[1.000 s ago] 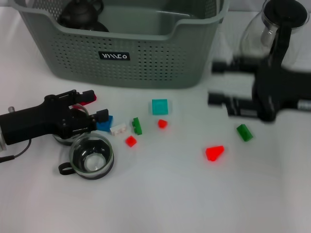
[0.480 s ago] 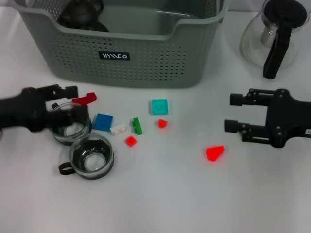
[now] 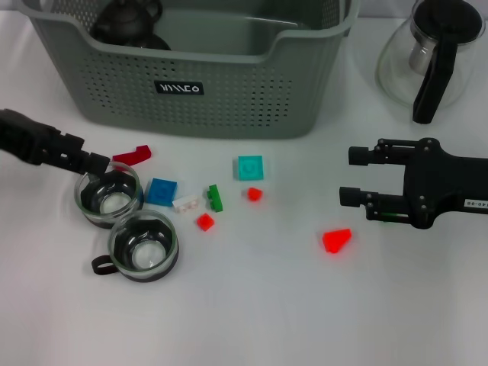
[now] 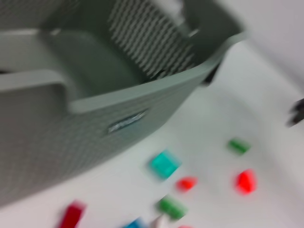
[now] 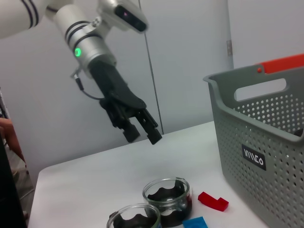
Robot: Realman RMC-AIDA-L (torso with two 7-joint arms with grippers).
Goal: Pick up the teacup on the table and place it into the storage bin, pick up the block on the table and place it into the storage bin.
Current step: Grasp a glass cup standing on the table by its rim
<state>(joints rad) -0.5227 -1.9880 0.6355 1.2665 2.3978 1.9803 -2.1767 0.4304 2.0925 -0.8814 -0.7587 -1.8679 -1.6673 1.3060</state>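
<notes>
Two glass teacups [image 3: 110, 195] are sitting at lower left, just below the left gripper [image 5: 141, 133], which is hovering empty, fingers widely parted. Right gripper [image 3: 347, 175] is waiting open, well apart.

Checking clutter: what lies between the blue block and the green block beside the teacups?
In the head view, a small white block lies between the blue block and the green block, close against both.

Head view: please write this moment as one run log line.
left tool: open, above teacup | right tool: open, empty | storage bin: teapot inside
</notes>
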